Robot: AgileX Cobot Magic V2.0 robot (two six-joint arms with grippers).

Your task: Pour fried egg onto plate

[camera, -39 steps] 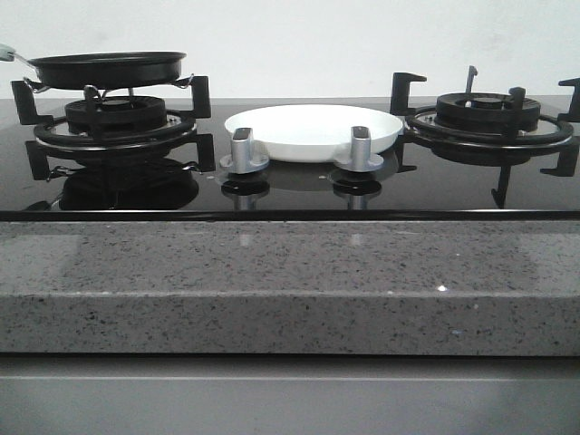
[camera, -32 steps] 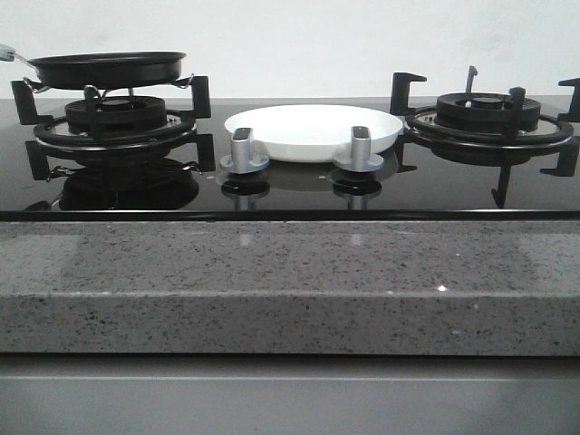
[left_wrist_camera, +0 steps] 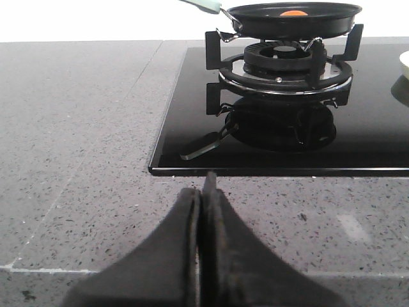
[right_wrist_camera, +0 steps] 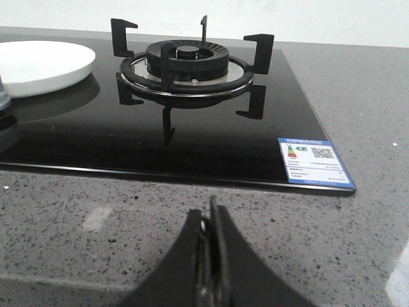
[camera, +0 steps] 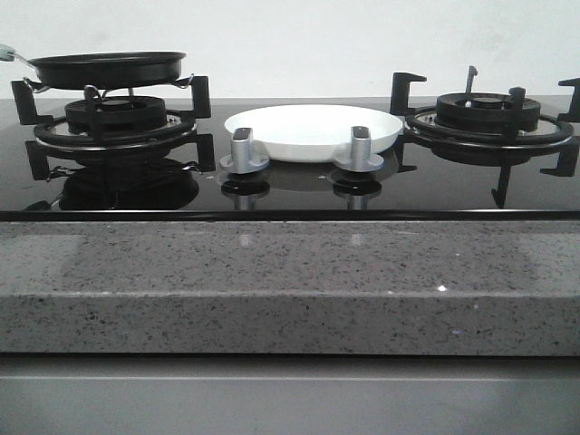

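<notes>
Black glass: the hob (camera: pixel 299 190) is a glossy dark sheet, it mirrors the burners and the knobs.
Change: between the earlier front views and this one nothing differs; pan, plate and knobs keep the same places, and no arm shows in the front view.
Table: the table (camera: pixel 290 281) is grey speckled stone with a thick polished front edge.
Pan: the frying pan (camera: pixel 107 68) is round, black and shallow, with a pale green handle stub; it sits on the left burner (camera: pixel 116 116), at 9 o'clock from the plate.
Fried egg: the fried egg (left_wrist_camera: pixel 293 12) lies inside the pan; in the left wrist view only a small orange spot shows over the rim, the pale part is hidden by the pan wall.
Plate: the plate (camera: pixel 313 130) is round, glossy white, with a low raised rim; it lies on the glass between the two burners, just behind the two knobs.
Knobs: two grey metal knobs (camera: pixel 243 150), short and upright, stand at 6 o'clock from the plate.
Right burner: the right burner (camera: pixel 488 113) has black angular pan supports and carries nothing.
Sticker: a blue and white label (right_wrist_camera: pixel 314 160) sits on one corner of the glass.
Left gripper: the left gripper (left_wrist_camera: pixel 201 211) has its dark fingers pressed together, with nothing between them, over the stone in front of the hob.
Right gripper: the right gripper (right_wrist_camera: pixel 209 240) is closed in the same way and is empty.
</notes>
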